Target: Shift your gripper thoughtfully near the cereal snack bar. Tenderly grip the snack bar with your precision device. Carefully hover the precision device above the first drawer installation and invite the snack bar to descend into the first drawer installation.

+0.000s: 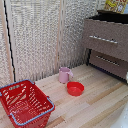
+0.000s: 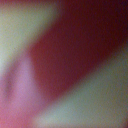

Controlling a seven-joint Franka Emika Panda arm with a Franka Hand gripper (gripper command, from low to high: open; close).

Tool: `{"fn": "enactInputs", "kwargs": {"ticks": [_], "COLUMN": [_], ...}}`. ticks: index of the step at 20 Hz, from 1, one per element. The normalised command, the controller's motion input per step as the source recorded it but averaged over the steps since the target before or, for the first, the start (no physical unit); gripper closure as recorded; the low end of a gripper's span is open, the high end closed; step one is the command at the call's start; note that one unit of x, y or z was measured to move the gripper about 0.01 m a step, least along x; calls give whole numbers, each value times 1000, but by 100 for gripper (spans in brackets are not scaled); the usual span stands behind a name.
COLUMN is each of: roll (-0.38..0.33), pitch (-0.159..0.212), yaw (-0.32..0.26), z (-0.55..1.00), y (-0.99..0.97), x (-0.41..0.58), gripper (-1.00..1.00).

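Observation:
The cereal snack bar (image 1: 116, 5), yellow-orange with busy print, shows at the top edge of the exterior view's right. It hangs just above the first drawer installation (image 1: 106, 36), the upper drawer of the taupe cabinet, which has a silver bar handle (image 1: 103, 39). A dark opening (image 1: 111, 18) shows behind the top of that drawer's front. No gripper shows in the exterior view; whatever holds the bar is above the picture's edge. The wrist view is one close blur of dark red (image 2: 75, 50), pink and pale patches, and no fingers can be made out in it.
The lower drawer (image 1: 108, 61) has the same handle. A pink mug (image 1: 64, 75) and a red bowl (image 1: 75, 88) stand on the wooden floor before a pale slatted wall. A red plastic basket (image 1: 25, 104) fills the exterior view's lower left. Something white (image 1: 126, 77) pokes in at the right edge.

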Motion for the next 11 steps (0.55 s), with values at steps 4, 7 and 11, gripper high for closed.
{"fn": "enactInputs", "kwargs": {"ticks": [4, 7, 11], "roll": [-40, -15, -73], "pitch": [123, 138, 152], "yaw": [45, 36, 0], "z": [64, 243, 381], "y": [4, 0, 130], "x": [208, 291, 319], "gripper": [-100, -100, -100]}}
